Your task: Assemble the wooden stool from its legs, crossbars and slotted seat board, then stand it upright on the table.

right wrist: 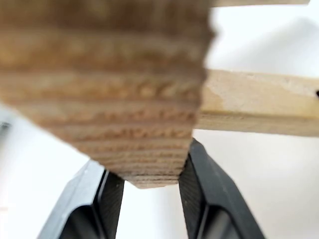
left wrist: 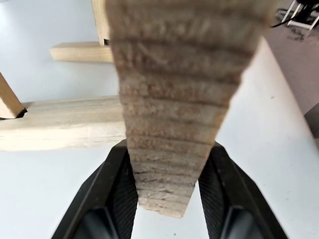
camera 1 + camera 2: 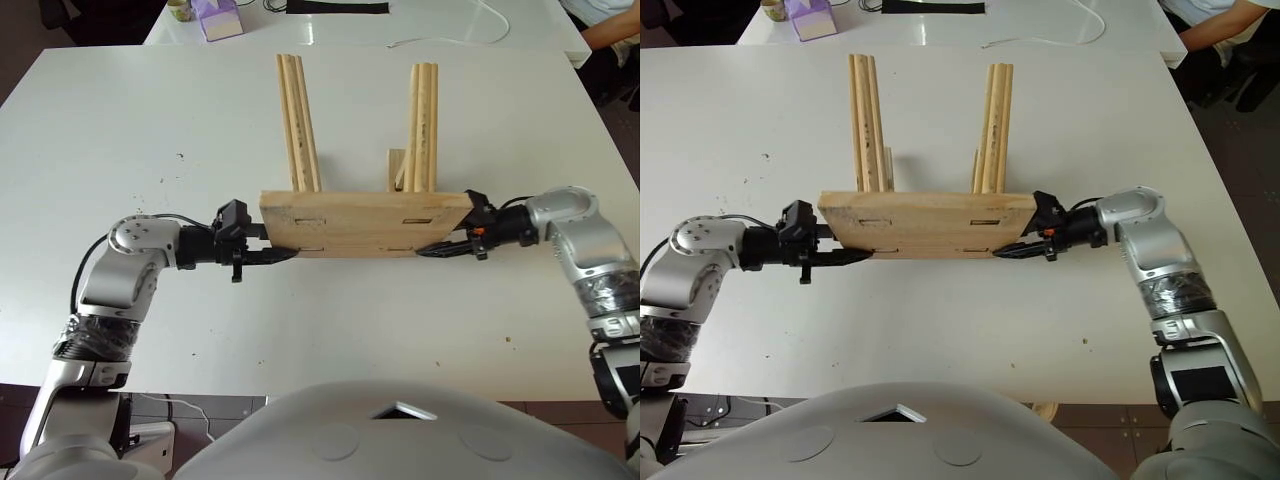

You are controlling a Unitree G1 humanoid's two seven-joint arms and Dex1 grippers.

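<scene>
The slotted seat board (image 3: 365, 222) stands tilted on the white table (image 3: 120, 200), joined to two pairs of wooden legs (image 3: 299, 120) that lie flat and point toward the far side. A short crossbar (image 3: 397, 168) shows between the leg pairs. My left gripper (image 3: 270, 245) is shut on the board's left end, its black fingers (image 2: 119, 189) pressing both faces of the end grain (image 2: 169, 129). My right gripper (image 3: 450, 235) is shut on the board's right end (image 1: 144, 124) in the same way, a leg (image 1: 259, 102) visible behind it.
A purple tissue box (image 3: 217, 17) and a jar (image 3: 180, 9) sit on a second table behind. A black strip (image 3: 335, 7) and a white cable (image 3: 470, 40) lie there too. A person's arm (image 3: 610, 32) shows at the far right.
</scene>
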